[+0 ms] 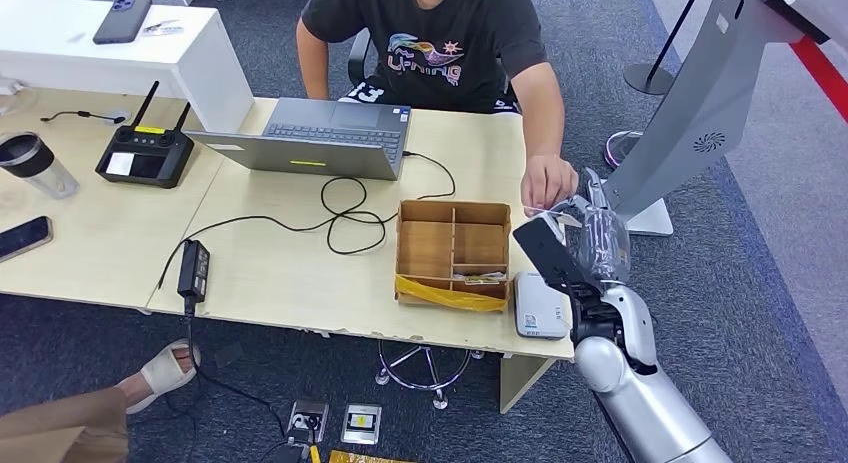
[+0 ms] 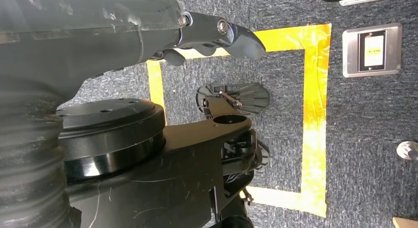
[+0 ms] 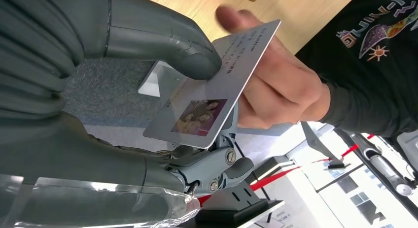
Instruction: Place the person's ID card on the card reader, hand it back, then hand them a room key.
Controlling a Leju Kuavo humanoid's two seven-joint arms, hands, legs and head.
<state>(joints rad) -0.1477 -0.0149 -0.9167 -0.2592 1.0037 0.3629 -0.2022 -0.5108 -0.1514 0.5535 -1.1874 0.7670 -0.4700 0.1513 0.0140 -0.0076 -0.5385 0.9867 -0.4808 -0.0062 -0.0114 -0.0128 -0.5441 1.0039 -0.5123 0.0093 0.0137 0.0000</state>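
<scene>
The ID card point(image 3: 217, 85), pale with a photo on it, is pinched between the thumb point(image 3: 167, 41) and the fingers of my right hand point(image 1: 590, 245), above the table's right edge. The person's hand point(image 3: 278, 85) grasps the card's far end, so both hands are on the ID card point(image 1: 553, 218). The person's hand point(image 1: 548, 181) reaches from across the table. A white card reader point(image 1: 540, 305) lies on the table's front right corner, just beside my right hand. My left hand point(image 2: 217, 36) hangs down over the carpet and holds nothing.
A wooden compartment box point(image 1: 452, 253) with yellow tape and cards in a front compartment point(image 1: 480, 277) stands left of the reader. A laptop point(image 1: 320, 138), cables point(image 1: 345, 208), a power brick point(image 1: 193, 268) and a controller point(image 1: 146, 153) lie on the table. A grey kiosk stand point(image 1: 700, 113) rises at right.
</scene>
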